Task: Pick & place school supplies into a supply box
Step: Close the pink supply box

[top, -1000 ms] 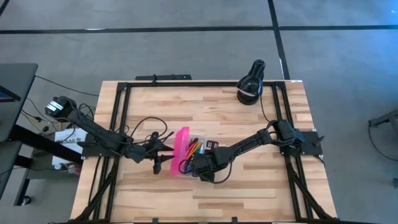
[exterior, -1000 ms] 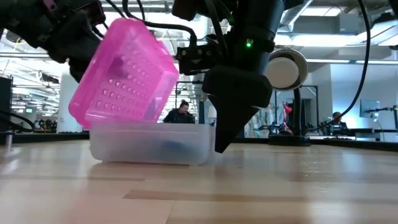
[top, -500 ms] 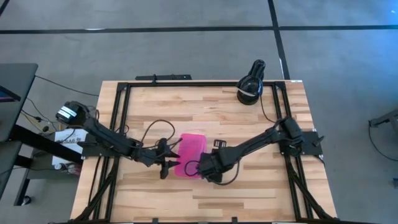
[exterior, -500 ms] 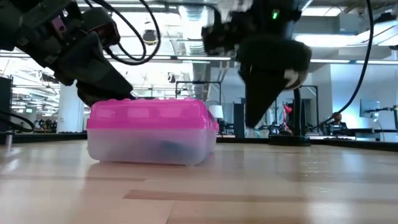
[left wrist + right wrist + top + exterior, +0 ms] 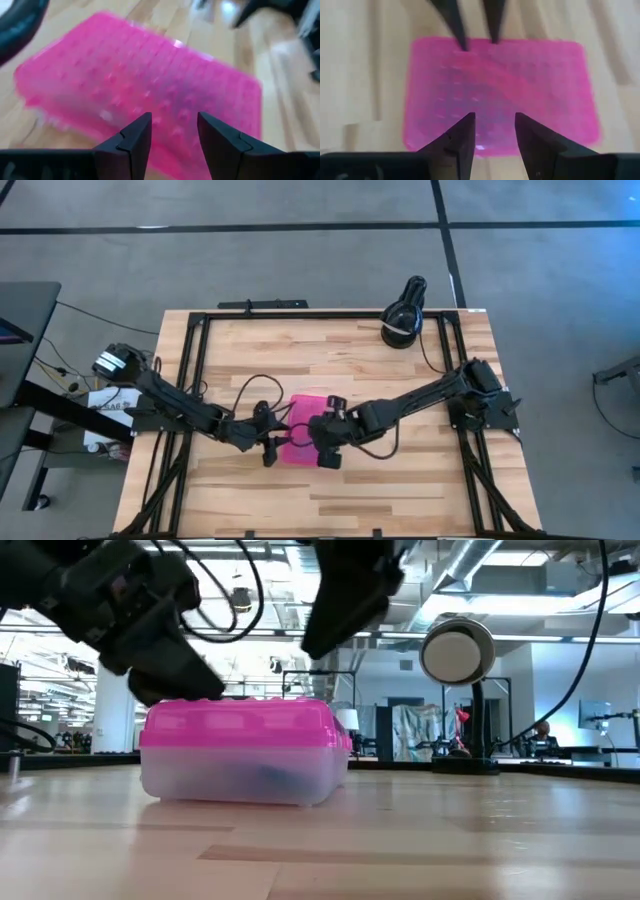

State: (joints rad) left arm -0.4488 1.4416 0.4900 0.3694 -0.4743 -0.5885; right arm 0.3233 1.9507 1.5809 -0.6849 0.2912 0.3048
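Observation:
The supply box [image 5: 240, 755] stands on the table with its pink lid [image 5: 520, 85] shut over the clear base [image 5: 200, 780]. The school supplies are inside; only a dim blue shape [image 5: 272, 774] shows through the base. My left gripper [image 5: 172, 120] is open at the box's left end, slanting down onto the lid; in the low view it shows as the left gripper [image 5: 195, 685]. My right gripper [image 5: 495, 120] is open and hangs well above the box, touching nothing; in the low view the right gripper [image 5: 318, 640] is near the top. My left gripper rests its open fingertips [image 5: 464, 46] on the lid's top [image 5: 205, 705] near the end toward the table's left. It comes slanting down from the left. Nothing is between the fingers. The box stands flat on the table with the lid down.
A black round device [image 5: 404, 320] stands at the table's far right corner. Black frame rails [image 5: 195, 370] run along the table's edges, and cables [image 5: 240, 385] trail from the arms. Bare wood [image 5: 330, 500] lies along the near side.
The pink lid, standing open a second ago, has swung down shut onto the base, and my left gripper went down and toward the right with it. My right gripper has risen from beside the box's right end to well above it.

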